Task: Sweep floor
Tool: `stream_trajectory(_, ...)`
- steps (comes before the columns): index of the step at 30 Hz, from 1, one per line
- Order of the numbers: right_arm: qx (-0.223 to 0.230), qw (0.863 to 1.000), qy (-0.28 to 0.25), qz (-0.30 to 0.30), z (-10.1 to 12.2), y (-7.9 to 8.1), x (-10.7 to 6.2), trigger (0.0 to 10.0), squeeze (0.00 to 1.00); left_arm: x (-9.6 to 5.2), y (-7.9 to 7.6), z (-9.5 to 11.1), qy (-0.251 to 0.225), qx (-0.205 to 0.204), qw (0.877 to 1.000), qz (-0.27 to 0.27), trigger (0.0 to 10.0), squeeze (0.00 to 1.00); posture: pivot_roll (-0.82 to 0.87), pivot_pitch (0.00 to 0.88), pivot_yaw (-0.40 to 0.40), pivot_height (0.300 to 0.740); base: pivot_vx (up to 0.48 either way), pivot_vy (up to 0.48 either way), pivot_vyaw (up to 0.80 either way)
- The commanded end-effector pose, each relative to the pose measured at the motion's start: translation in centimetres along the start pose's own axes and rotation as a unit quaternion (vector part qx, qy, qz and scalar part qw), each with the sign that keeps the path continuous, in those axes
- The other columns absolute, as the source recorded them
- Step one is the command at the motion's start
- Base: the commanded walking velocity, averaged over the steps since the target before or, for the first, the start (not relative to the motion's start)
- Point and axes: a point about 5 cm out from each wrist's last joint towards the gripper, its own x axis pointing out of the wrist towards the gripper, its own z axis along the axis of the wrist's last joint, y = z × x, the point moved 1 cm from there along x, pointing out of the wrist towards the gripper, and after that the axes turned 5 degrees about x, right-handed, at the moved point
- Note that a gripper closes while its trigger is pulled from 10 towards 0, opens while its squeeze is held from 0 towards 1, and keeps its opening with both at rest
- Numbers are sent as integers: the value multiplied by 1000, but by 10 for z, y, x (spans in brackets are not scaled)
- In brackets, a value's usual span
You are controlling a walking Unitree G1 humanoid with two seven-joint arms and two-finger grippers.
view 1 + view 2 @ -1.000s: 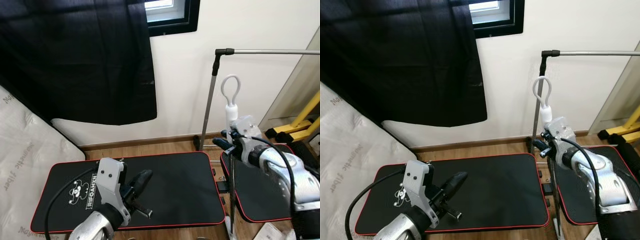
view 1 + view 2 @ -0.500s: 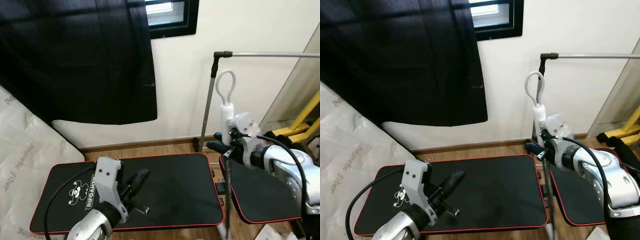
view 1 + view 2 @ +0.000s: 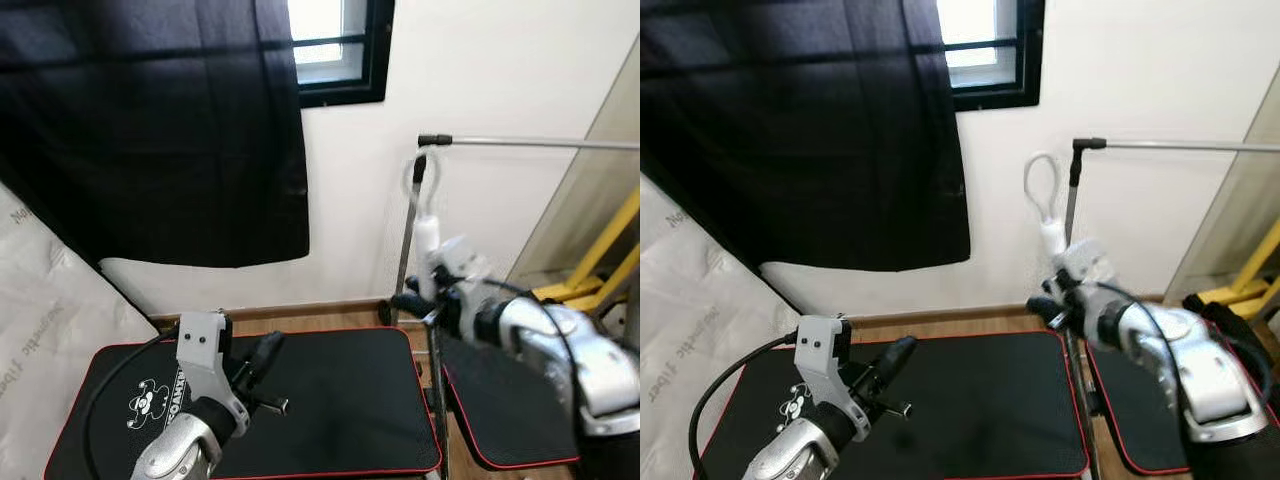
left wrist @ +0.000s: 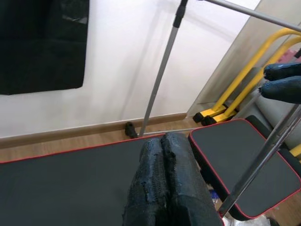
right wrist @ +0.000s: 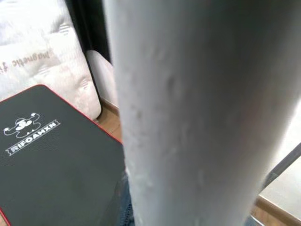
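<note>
The broom (image 3: 428, 250) stands nearly upright at the robot's right, over the gap between two black red-edged mats (image 3: 340, 400): it has a white grip ending in an open loop at the top and a thin metal pole running down toward the floor. The right gripper (image 3: 415, 300) has its jaws clamped around the pole just under the white grip. The left gripper (image 4: 164, 155) hovers above the larger mat with its jaws pressed together, empty.

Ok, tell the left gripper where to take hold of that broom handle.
Grip the bare metal shaft below the right gripper, which already holds the broom handle just under its white looped top. Come from the robot's left, across the black mat: the shaft stands nearly upright, so the shut left gripper must open and close level around it.
</note>
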Motion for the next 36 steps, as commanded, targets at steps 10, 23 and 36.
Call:
stream_trajectory(10, 15, 999, -24, -18, 5, 6, 8, 10000, 0, 2, 5, -2, 7, 10, 1000, 6, 10000, 0, -101, 0, -23, 740, 0, 0, -240)
stream_trajectory(23, 15, 999, -28, -21, 7, 7, 11, 10000, 0, 2, 4, -2, 6, 10, 1000, 9, 10000, 0, -100, 0, -29, 740, 0, 0, -62)
stream_trajectory(36, -18, 998, -28, -61, 7, 0, 14, 10000, 0, 3, 4, -2, 6, 13, 1000, 10, 10000, 0, -98, 0, -29, 740, 0, 0, 0)
